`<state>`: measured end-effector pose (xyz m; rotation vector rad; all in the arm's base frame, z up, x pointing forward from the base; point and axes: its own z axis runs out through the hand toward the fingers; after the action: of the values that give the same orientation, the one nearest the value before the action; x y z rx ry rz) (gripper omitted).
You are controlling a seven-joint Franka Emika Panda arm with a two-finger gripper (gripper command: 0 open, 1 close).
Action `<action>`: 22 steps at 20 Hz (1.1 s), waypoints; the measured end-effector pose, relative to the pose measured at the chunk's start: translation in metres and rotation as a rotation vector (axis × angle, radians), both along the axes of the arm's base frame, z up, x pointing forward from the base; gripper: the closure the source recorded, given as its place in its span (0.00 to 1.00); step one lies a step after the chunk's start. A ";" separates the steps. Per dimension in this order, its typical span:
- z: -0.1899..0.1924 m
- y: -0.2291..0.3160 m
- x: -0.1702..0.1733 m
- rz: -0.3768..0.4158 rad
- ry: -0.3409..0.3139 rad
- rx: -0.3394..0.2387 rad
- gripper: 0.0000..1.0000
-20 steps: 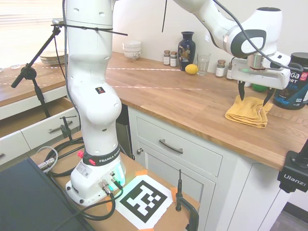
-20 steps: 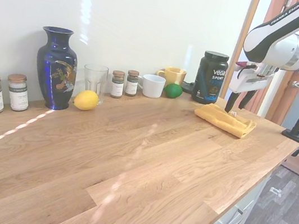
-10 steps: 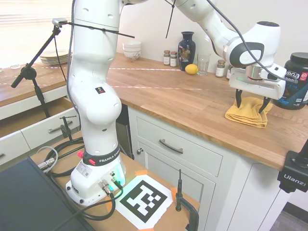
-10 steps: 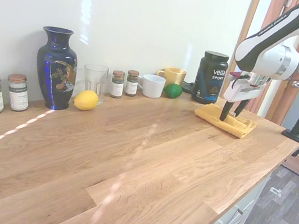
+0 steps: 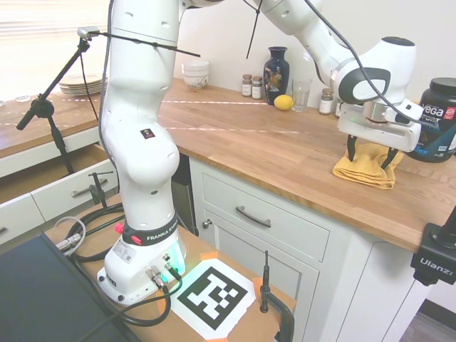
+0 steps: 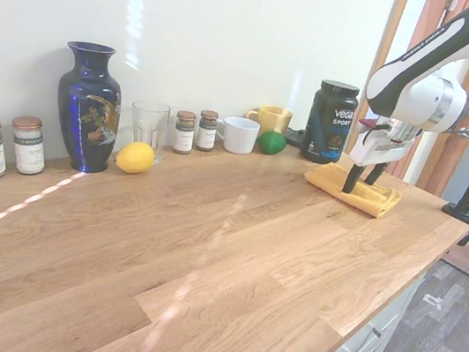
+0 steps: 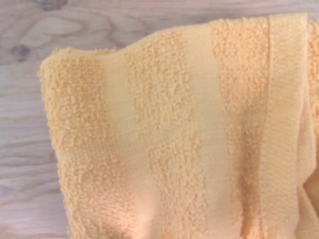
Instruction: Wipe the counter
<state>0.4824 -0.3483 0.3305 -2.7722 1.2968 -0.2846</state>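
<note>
While the wooden table runs from the upper left of the first exterior view down to the right edge, its long plank surface shows no mark of wiping that I can make out, so I judge the task barely begun: the cloth is reached, and nearly the whole top is left to rub. At the right of that view the white arm reaches over to a folded yellow towel, which lies flat on the table just in front of a black Vega tub. Above the towel the claw stands spread wide, one finger toward each side of the folds and tips down at the cloth; it has hold of nothing yet, and I cannot tell whether the tips press the fabric. In the wrist view the towel fills most of the picture, bare wood at the left. Along the wall in the second exterior view stand a blue vase, a glass, a lemon and spice jars, well apart from the towel.
</note>
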 end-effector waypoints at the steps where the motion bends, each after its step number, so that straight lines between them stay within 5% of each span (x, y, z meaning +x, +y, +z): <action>1: 0.000 0.000 0.000 0.001 0.000 0.000 1.00; 22: -0.002 -0.003 -0.005 0.000 -0.007 0.033 1.00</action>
<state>0.4778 -0.3509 0.3285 -2.7416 1.2877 -0.2709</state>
